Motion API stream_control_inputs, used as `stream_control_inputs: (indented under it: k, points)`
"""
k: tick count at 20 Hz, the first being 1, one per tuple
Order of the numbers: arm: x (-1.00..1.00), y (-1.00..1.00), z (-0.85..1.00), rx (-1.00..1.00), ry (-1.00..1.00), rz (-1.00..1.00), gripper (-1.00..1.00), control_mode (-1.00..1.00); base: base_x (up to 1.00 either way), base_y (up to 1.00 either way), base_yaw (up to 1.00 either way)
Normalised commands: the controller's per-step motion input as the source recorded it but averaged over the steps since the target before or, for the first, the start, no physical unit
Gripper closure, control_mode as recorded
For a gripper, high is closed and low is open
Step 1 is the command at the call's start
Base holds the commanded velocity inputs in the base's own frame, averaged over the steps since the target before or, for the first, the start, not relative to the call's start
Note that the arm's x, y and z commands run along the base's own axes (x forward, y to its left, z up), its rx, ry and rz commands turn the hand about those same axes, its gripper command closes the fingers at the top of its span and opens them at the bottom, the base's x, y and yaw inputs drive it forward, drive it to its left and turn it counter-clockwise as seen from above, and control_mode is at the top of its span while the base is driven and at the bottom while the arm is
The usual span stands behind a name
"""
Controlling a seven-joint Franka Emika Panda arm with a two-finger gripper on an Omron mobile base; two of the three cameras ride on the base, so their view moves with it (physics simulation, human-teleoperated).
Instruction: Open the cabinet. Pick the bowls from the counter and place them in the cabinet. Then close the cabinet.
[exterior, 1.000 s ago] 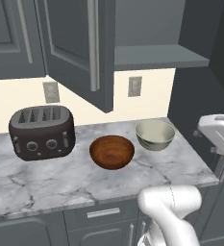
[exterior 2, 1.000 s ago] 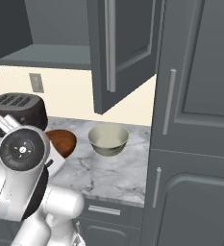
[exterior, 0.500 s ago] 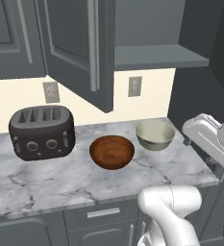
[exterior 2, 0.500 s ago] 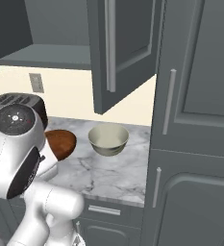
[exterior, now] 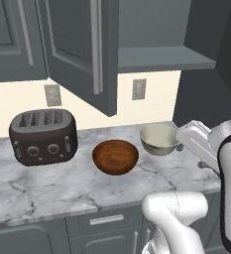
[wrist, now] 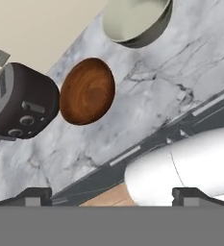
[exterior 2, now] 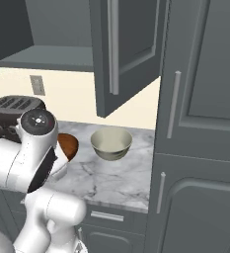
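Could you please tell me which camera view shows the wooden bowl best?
The left base view: the wooden bowl sits whole and unobstructed on the counter. The hand view shows it whole too, but tilted. In the right base view the arm hides most of it.

Glossy reddish wood bowl [exterior: 115, 157], smooth cream bowl [exterior: 159, 139], veined marble counter [exterior: 47, 186], matt grey cabinet [exterior: 82, 47]

The wooden bowl [wrist: 87, 91] sits between the toaster [wrist: 18, 101] and cream bowl [wrist: 135, 20] on the counter [wrist: 180, 86].

Even, soft light; sharp render
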Motion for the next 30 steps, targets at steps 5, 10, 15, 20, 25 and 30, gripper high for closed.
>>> stream_control_inputs:
  k: [5, 10, 15, 20, 25, 30]
  points:
    - [0.63, 0.37, -0.51, 0.00, 0.00, 0.06, -1.00, -1.00, 0.00, 0.00, 0.00]
    - [0.72, 0.43, -0.42, -0.02, 0.00, 0.00, -1.00, -1.00, 0.00, 0.00, 0.00]
    - [0.39, 0.30, -0.43, -0.09, 0.00, 0.00, -1.00, -1.00, 0.00, 0.00, 0.00]
    - [0.42, 0.21, -0.48, -0.11, 0.00, 0.00, -1.00, -1.00, 0.00, 0.00, 0.00]
    - [0.25, 0.13, -0.66, -0.13, 0.00, 0.00, -1.00, -1.00, 0.00, 0.00, 0.00]
    - [0.40, 0.01, -0.53, -0.08, 0.00, 0.00, -1.00, -1.00, 0.00, 0.00, 0.00]
